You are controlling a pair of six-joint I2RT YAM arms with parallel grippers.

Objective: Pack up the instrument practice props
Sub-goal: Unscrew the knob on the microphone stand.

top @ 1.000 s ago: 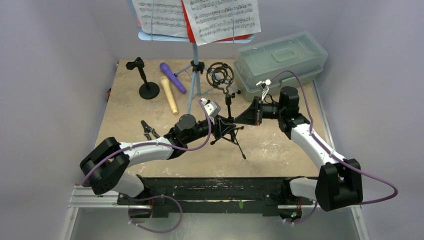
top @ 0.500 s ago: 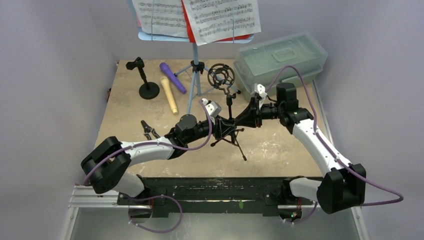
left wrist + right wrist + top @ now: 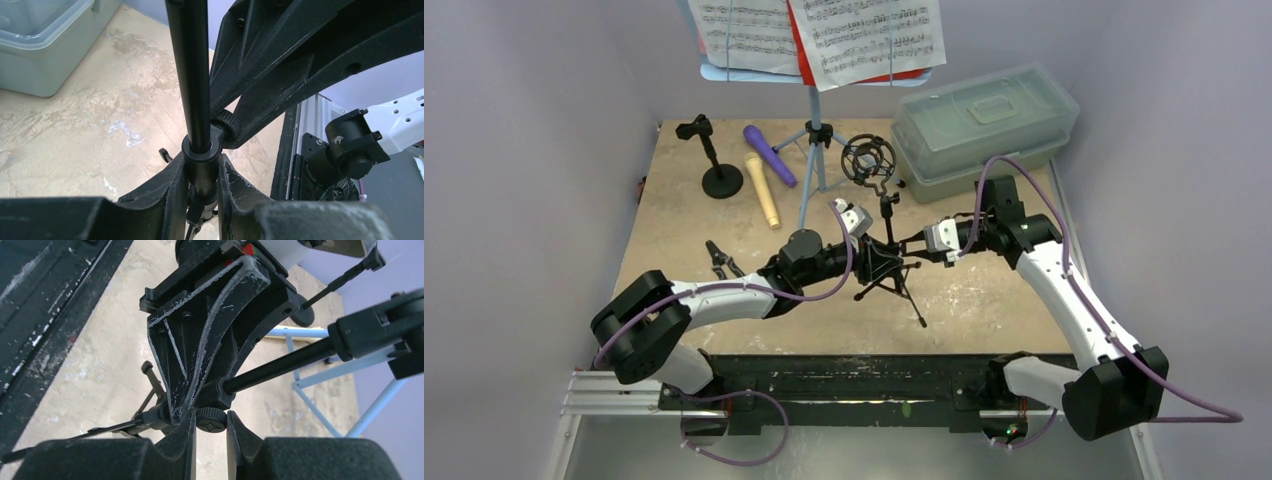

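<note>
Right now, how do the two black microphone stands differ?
The round-base stand rests on a flat disc; the tripod stand spreads thin legs. The round-base stand is topped by a small clip, the tripod stand by a round ring cage. The round-base stand stands alone, untouched; the tripod stand is gripped by the left gripper on its pole and the right gripper on its knob. Both are black with thin poles.

I run a left arm (image 3: 724, 296) and right arm (image 3: 1064, 292) with white shells and black joints. Each carries 1 purple cable (image 3: 1199, 388). The left gripper (image 3: 202, 165) is black, scuffed white.
</note>
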